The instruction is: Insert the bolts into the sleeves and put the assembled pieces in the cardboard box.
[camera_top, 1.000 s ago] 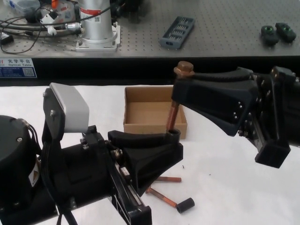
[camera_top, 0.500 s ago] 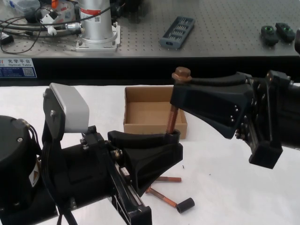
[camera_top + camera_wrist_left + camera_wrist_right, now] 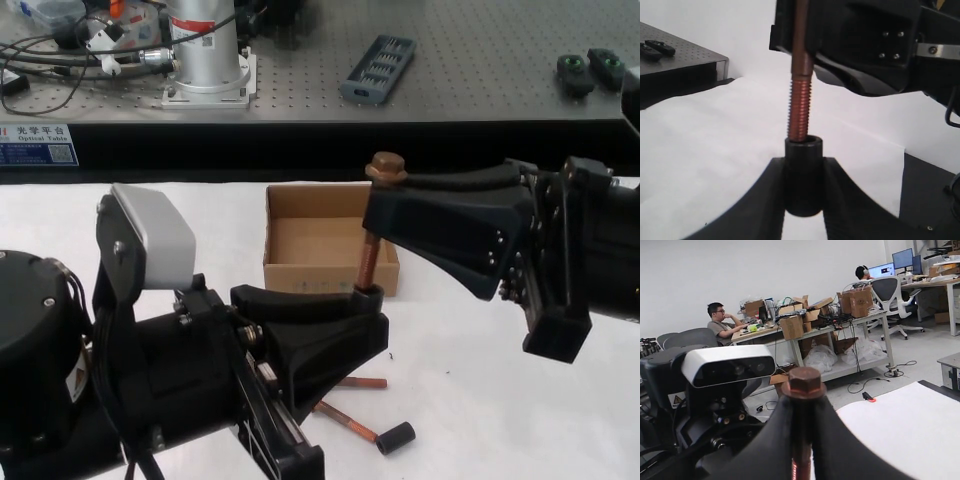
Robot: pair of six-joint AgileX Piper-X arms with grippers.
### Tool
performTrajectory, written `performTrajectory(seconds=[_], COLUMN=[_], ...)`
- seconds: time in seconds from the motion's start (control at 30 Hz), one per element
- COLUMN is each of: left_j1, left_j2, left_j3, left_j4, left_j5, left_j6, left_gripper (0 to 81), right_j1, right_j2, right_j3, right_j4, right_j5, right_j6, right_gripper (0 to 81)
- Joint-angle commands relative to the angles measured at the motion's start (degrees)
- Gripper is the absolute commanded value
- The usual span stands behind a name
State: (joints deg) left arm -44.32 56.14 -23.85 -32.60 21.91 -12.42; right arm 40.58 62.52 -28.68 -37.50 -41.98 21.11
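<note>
The sleeve (image 3: 372, 293), black and upright, is clamped between the fingers of the left gripper (image 3: 371, 301). It is held just in front of the cardboard box (image 3: 300, 274), at the box's near right corner and above the white sheet (image 3: 480, 400). A copper bolt (image 3: 368, 262) is held nearly upright over the sleeve by the right gripper (image 3: 374, 208), whose fingers are closed on the shank just under the hexagonal head. In the left wrist view the threaded end is seen at the mouth of the sleeve, just entered; how deep it sits cannot be told. In the right wrist view the bolt head is seen standing above the two closed fingers.

The cardboard box is open at the top, and bare cardboard is seen inside it. Nearer than the box and apart from it, a second bolt (image 3: 362, 382) lies on the white sheet, partly hidden by the left gripper. Just beside it, farther from the box, a third bolt (image 3: 345, 419) lies with a second sleeve (image 3: 396, 438) at one end. Behind the box, a perforated optical table (image 3: 480, 60) is seen, and a blue-grey rack (image 3: 378, 68) lies on it.
</note>
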Motion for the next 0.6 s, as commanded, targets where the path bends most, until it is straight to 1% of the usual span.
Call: performTrajectory(seconds=[0.0, 0.23, 0.33, 0.37, 0.4, 0.43, 0.5, 0.53, 0.57], left_j1=[-0.16, -0.16, -0.16, -0.16, -0.16, -0.16, -0.16, -0.16, -0.16], left_j2=[-0.67, -0.67, -0.67, -0.67, -0.67, -0.67, -0.67, -0.67, -0.67], left_j3=[-0.65, -0.65, -0.65, -0.65, -0.65, -0.65, -0.65, -0.65, -0.65], left_j4=[-2.25, -2.25, -2.25, -2.25, -2.25, -2.25, -2.25, -2.25, -2.25], left_j5=[-1.89, -1.99, -2.18, -2.18, -2.18, -2.18, -2.18, -2.18, -2.18], left_j6=[2.18, 2.16, 2.16, 2.16, 2.16, 2.16, 2.16, 2.16, 2.16], left_gripper=[0.6, 0.6, 0.6, 0.6, 0.6, 0.6, 0.6, 0.6, 0.6], right_j1=[-0.10, -0.10, -0.10, -0.10, -0.10, -0.10, -0.10, -0.10, -0.10], right_j2=[0.06, 0.06, 0.06, 0.06, 0.06, 0.06, 0.06, 0.06, 0.06], right_j3=[-0.25, -0.25, -0.25, -0.25, -0.25, -0.25, -0.25, -0.25, -0.25], right_j4=[1.25, 2.57, 5.84, 7.07, 8.38, 9.20, 10.15, 10.16, 10.16], right_j5=[-1.70, -2.30, -2.60, -2.82, -3.22, -3.52, -3.62, -3.34, -1.88], right_j6=[-0.36, -0.36, -0.36, -0.36, -0.36, -0.36, -0.58, -0.55, -0.37], right_gripper=[3.4, 3.4, 3.2, 1.5, 2.3, 8.5, 25.1, 34.9, 41.9])
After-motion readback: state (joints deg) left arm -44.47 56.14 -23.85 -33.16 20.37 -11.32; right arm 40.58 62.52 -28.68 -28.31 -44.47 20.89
